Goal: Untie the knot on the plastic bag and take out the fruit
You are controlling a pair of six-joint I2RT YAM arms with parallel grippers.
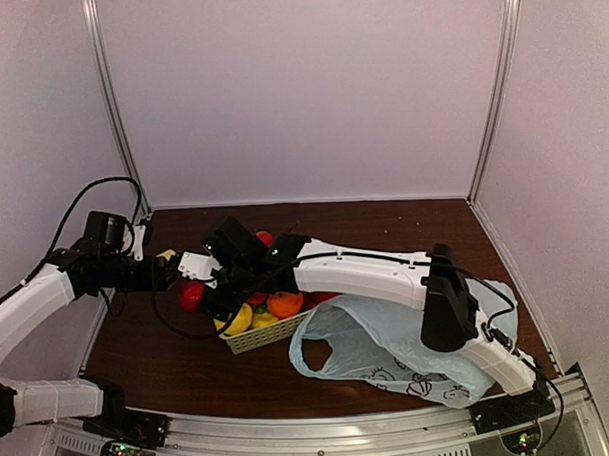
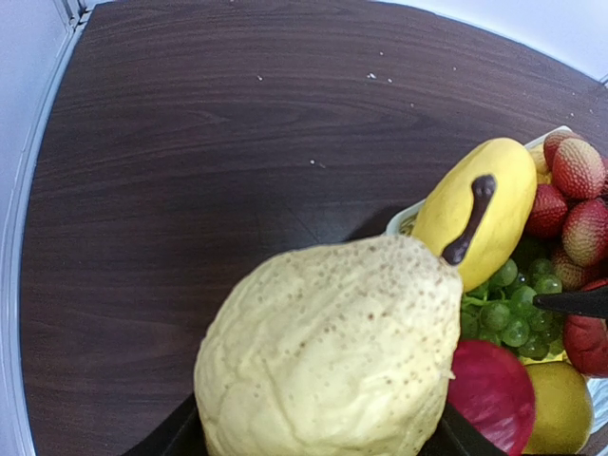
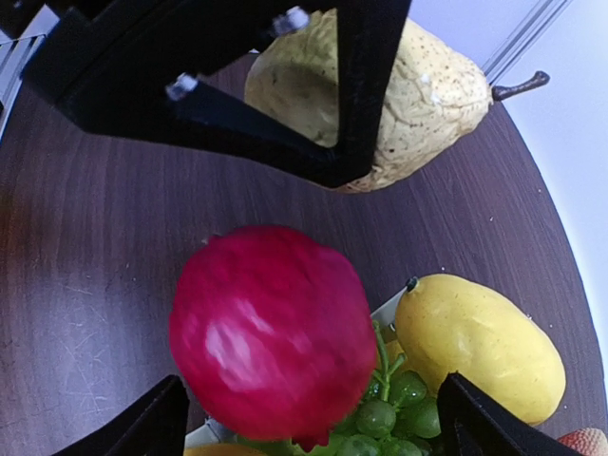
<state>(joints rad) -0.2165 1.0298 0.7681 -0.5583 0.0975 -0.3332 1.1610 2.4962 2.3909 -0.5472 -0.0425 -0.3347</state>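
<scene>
The left gripper (image 1: 169, 268) was clamped on a large lumpy pale yellow speckled pear (image 2: 323, 351) with a brown stem, held over the dark brown wood-grain table (image 1: 384, 225) just beside the cream woven plastic basket (image 1: 263, 336); the right gripper (image 3: 312, 408) had its jaws standing apart, wider than the round glossy red fruit (image 3: 271, 328) between them, with a clear gap on one side; that fruit sat above the basket's rim; inside the basket lay a smooth yellow mango-shaped fruit (image 3: 480, 347), a bunch of small green grapes (image 2: 503, 318), bumpy red lychees (image 2: 578, 169) and a round orange fruit (image 1: 284, 304); the thin translucent pale blue plastic bag (image 1: 409, 344) lay slumped on the table just right of the basket, under the right arm, one loop gaping toward the basket.
</scene>
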